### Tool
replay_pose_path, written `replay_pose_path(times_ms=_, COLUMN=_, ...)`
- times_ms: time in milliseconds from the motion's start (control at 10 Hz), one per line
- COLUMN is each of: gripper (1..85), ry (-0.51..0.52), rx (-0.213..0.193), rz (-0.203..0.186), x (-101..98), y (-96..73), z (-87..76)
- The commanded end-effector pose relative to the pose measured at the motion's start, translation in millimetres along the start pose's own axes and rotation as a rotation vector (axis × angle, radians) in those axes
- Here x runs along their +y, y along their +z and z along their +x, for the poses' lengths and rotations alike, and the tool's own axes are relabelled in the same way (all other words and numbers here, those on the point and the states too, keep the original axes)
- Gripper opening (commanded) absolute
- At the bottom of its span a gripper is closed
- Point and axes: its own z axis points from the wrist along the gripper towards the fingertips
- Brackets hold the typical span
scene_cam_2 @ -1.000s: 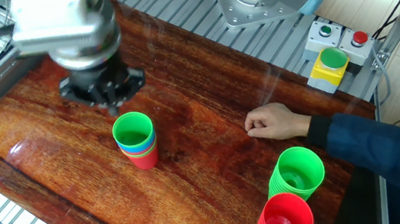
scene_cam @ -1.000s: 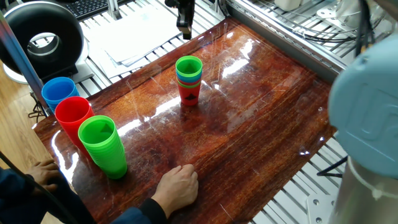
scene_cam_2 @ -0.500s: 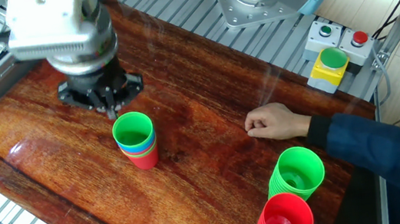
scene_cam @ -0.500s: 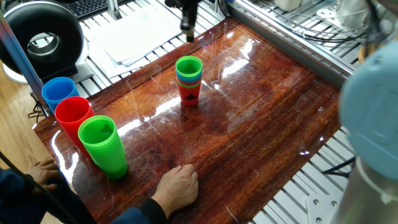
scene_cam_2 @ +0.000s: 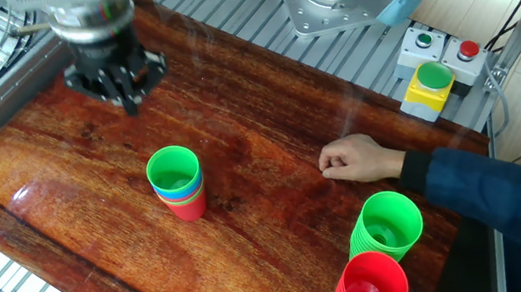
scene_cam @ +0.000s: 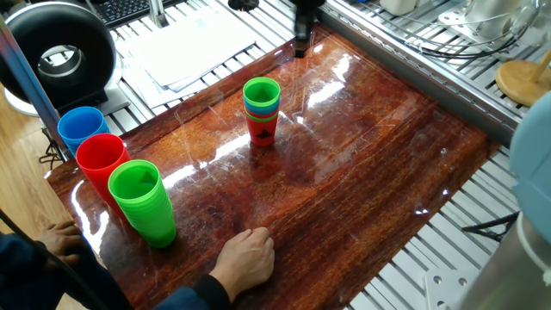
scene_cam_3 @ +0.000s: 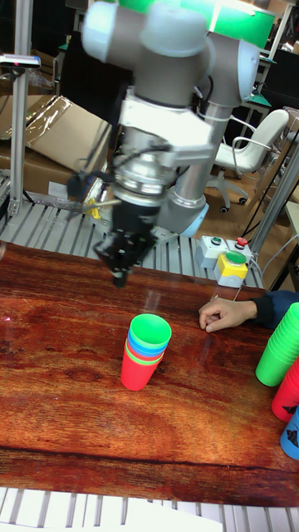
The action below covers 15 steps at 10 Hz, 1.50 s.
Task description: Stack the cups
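Tall fixed view shows the cups (scene_cam_3: 145, 351) nested in one stack mid-table, so the empty gripper (scene_cam_3: 120, 277), fingers seemingly pressed together above and behind it, should retreat without brushing the top rim

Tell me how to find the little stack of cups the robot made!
Look at the shiny brown wooden table. Near its middle, standing alone, is the short stack of cups, green on top and red at the bottom with a small black mark. The three piles at the table's corner near the person's hand are each taller and only one colour.
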Motion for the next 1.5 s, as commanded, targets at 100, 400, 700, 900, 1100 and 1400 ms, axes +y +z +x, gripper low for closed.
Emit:
replay_pose_path(times_ms=100, gripper=1.3, ry=-0.099, rx=-0.044, rz=0.000, x=-12.6, y=18.7, z=22.8)
replay_pose_path(times_ms=400, gripper=1.3, ry=-0.163, rx=-0.035, rz=0.003, x=-14.6, y=40.6, z=-1.7)
replay_pose_path(times_ms=700, gripper=1.3, ry=-0.121, rx=0.062, rz=0.037, x=-9.4, y=33.4, z=-15.0)
replay_pose_path(times_ms=900, gripper=1.3, ry=-0.079, rx=0.092, rz=-0.006, x=14.5, y=16.3, z=-11.4)
replay_pose_path(times_ms=1100, gripper=1.3, ry=-0.053, rx=0.138, rz=-0.011, x=31.6, y=-5.6, z=-2.0)
replay_pose_path(times_ms=1400, gripper=1.3, ry=0.036, rx=0.126, rz=-0.107, x=68.6, y=-19.6, z=-10.8)
